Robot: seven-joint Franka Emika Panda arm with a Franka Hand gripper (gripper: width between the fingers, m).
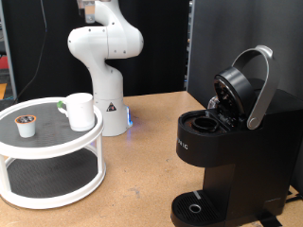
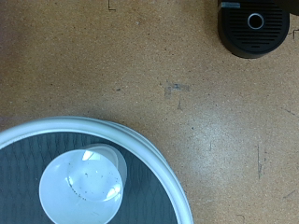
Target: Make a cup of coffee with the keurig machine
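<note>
We see the keurig machine [image 1: 227, 142], tall and black, on the right of the exterior view with its silver-handled lid up. The white cup [image 1: 80, 111] sits on the round shelf stand [image 1: 52, 142] at the left, near a small pod [image 1: 26, 124]. The gripper is cut off at the top edge of the exterior view, so we cannot tell how its jaws stand.

White logo on keurig machine [image 1: 186, 144], unreadable; no other text.

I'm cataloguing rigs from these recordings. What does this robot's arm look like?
The arm is glossy white, built of rounded, bulbous segments rising from a flared base on the wooden table. A thin seam separates two joints near the top. The base carries a small black triangular mark and a blue glow beside it. The tool shows only partly, at the top edge of the exterior view.
</note>
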